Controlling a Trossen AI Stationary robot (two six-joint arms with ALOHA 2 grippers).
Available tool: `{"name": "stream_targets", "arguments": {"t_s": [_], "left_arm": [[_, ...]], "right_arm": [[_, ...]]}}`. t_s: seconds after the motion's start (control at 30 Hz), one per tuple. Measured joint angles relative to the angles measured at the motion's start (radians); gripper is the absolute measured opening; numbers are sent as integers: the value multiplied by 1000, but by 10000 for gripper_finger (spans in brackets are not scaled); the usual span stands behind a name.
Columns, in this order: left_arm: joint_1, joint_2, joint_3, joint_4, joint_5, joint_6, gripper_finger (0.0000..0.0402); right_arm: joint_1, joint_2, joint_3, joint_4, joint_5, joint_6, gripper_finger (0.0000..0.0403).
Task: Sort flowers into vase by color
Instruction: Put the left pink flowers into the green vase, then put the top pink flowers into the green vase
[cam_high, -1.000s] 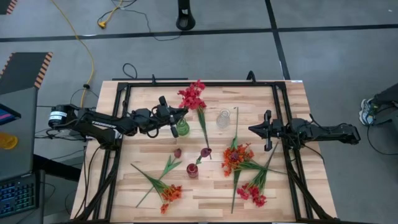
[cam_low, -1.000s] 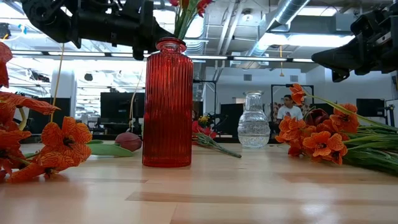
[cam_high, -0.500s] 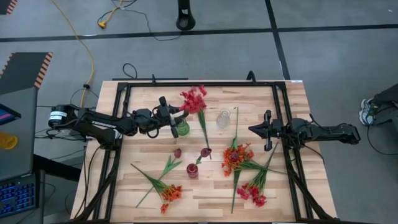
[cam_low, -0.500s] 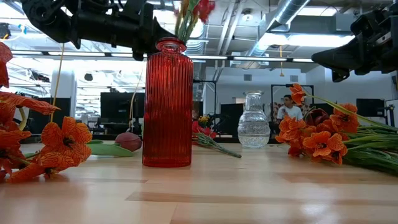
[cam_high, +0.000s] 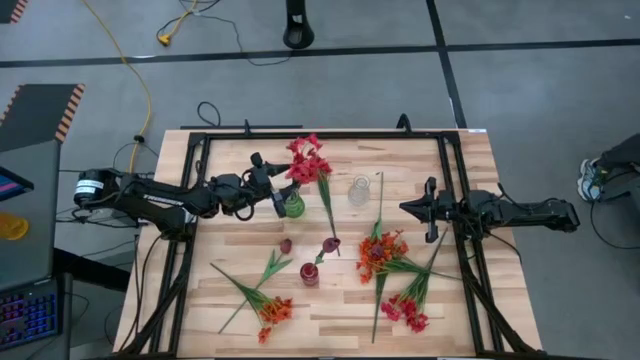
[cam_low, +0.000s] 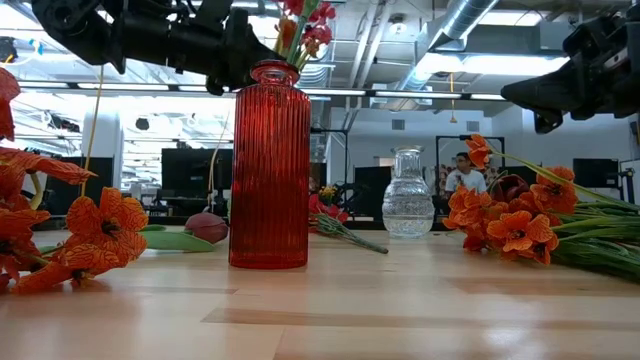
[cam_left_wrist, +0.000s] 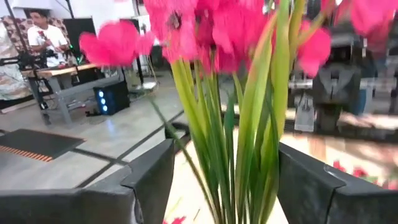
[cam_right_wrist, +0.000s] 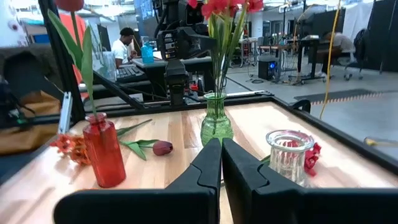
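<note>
Left wrist view: green vase hidden below pinkish-red flowers (cam_left_wrist: 186, 31).

My table (cam_high: 230, 300): pale wood. Green vase (cam_high: 293, 207), pinkish-red flowers (cam_high: 306, 158); ribbed red vase (cam_low: 268, 165); clear vase (cam_low: 408, 193) (orange flowers (cam_low: 510, 222) near).

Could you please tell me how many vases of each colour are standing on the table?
Green vase: 1
Clear vase: 1
Red vase: 1
Total: 3
</note>
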Motion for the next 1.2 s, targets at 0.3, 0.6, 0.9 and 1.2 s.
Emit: {"name": "stream_targets", "arguments": {"t_s": [0.3, 0.6, 0.9, 1.2], "left_arm": [[0, -190, 0, -327, 12, -32, 238], [0, -391, 0, -553, 12, -44, 236], [0, -482, 0, -660, 12, -72, 236], [0, -483, 0, -697, 11, -88, 235]], "right_arm": [[0, 0, 0, 32, 3, 135, 96], [1, 1, 11, 158, 1, 191, 205], [3, 92, 75, 249, -5, 190, 245], [3, 378, 224, 253, -6, 190, 245]]}}
